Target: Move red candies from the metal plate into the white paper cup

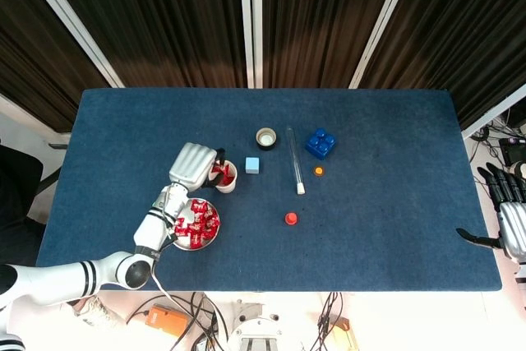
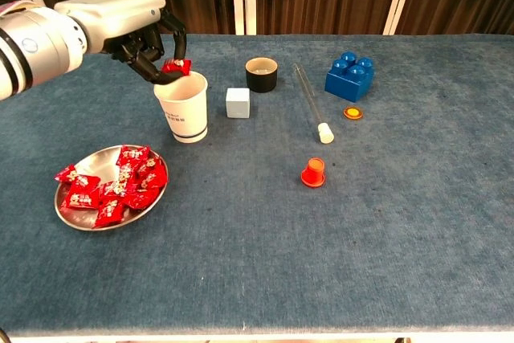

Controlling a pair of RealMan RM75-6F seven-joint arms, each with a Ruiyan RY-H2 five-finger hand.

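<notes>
My left hand (image 2: 132, 26) (image 1: 194, 166) hovers right over the white paper cup (image 2: 183, 110) (image 1: 225, 179), pinching a red candy (image 2: 176, 67) just above the cup's rim. The cup stands upright with red candy visible inside in the head view. Below-left of it, the metal plate (image 2: 68, 211) (image 1: 177, 243) holds several red wrapped candies (image 2: 120, 184) (image 1: 197, 220). My right hand (image 1: 509, 215) hovers at the table's far right edge with its fingers spread and nothing in it; the chest view does not show it.
Around the cup stand a light cube (image 2: 238, 103), a black cup (image 2: 261, 74), a clear tube (image 2: 310, 103), a blue brick (image 2: 349, 75), an orange disc (image 2: 352, 112) and a red cap (image 2: 313, 172).
</notes>
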